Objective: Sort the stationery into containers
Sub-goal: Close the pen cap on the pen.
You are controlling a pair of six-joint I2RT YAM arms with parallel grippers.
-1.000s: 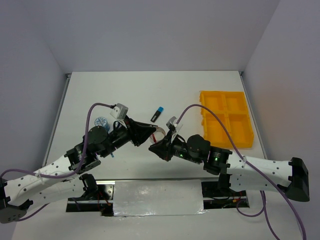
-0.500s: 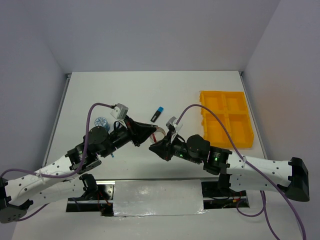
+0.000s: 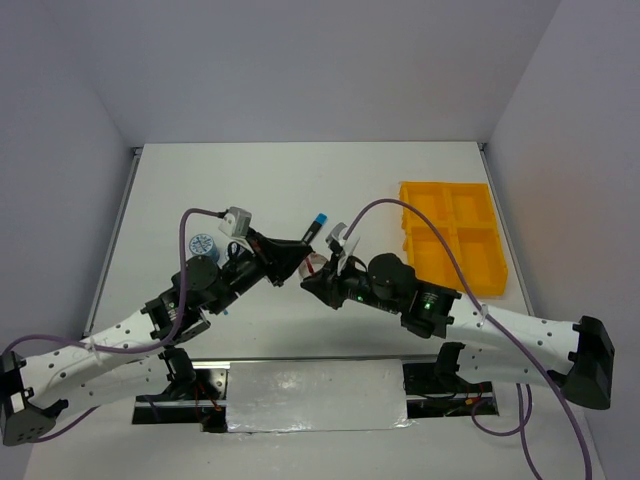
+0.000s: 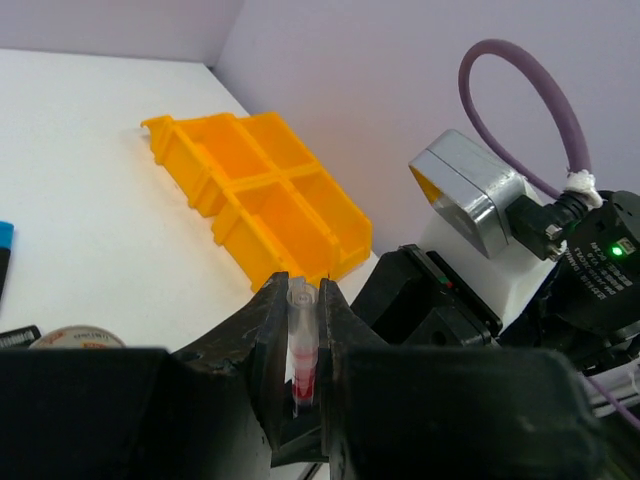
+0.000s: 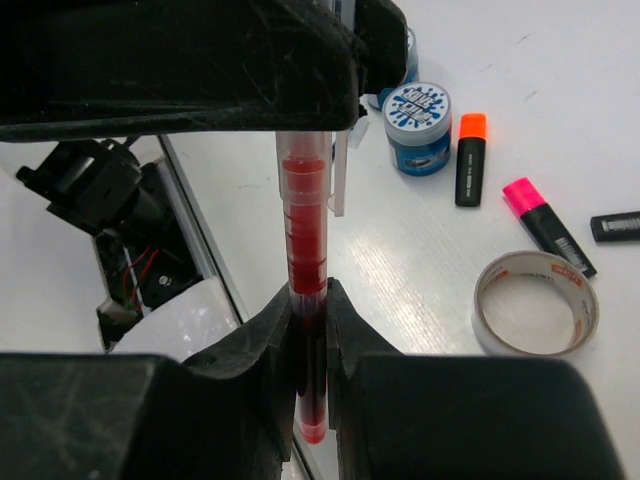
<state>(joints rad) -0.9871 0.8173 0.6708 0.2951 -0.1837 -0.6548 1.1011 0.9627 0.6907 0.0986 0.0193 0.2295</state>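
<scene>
Top view: a bright yellow plastic tray with four square compartments [image 3: 447, 228] sits on the right side of the white table [image 3: 250, 180]. The left claw [image 3: 297, 263] and right claw [image 3: 314, 279] meet tip to tip well to the left of the tray; what is between them is too small to tell here. A short black marker with a blue cap [image 3: 316, 226] lies near the claws, left of the tray. A blue-white jar [image 3: 203, 243] lies farther left. Left wrist view: the left claw is closed on a thin clear pen with red ink [image 4: 301, 350], which stands upright between its fingers, with the tray behind it and well apart. Right wrist view: the right claw is clamped on the pen's lower end and the left claw grips its upper end, so the pen is off the table and outside the tray. On the table lie an orange-capped black marker [image 5: 468, 160], a pink-capped black marker [image 5: 545, 225] and a silvery tape ring [image 5: 540, 262].
</scene>
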